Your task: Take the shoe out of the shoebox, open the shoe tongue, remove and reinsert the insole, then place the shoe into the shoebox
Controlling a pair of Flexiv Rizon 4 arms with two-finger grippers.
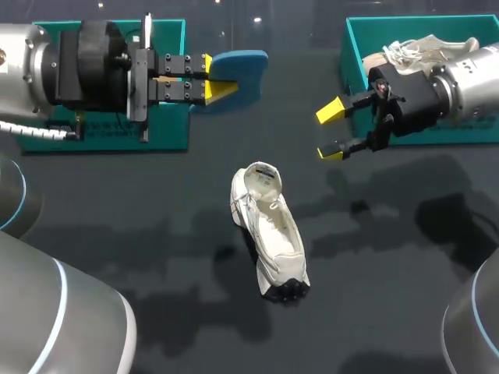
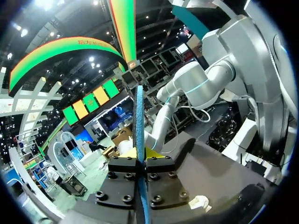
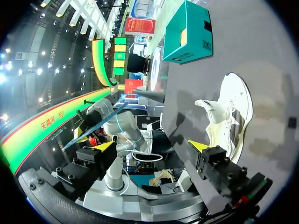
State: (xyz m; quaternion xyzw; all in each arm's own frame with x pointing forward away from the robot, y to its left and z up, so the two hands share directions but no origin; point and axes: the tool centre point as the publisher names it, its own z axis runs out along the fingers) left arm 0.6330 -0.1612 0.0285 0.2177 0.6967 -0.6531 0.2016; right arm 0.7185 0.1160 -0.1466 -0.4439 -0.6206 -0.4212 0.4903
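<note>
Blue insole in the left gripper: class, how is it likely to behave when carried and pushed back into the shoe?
The insole looks thin edge-on, so it is probably light. It juts out of the left gripper without sagging, so it is likely springy rather than limp. Pushed into the white shoe, it may well bend or buckle.

White shoe (image 1: pixel 270 234), blk end, blue insole (image 1: pixel 243 62), teal shoebox (image 1: pixel 354 54), yellow-tipped left hand (image 1: pixel 212 76), right hand (image 1: pixel 330 131), blk table (image 1: pixel 405 257)

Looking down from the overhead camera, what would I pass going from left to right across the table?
teal box → left hand, shut on a blue insole → white shoe in the middle → right hand, open → teal shoebox with another shoe inside.
</note>
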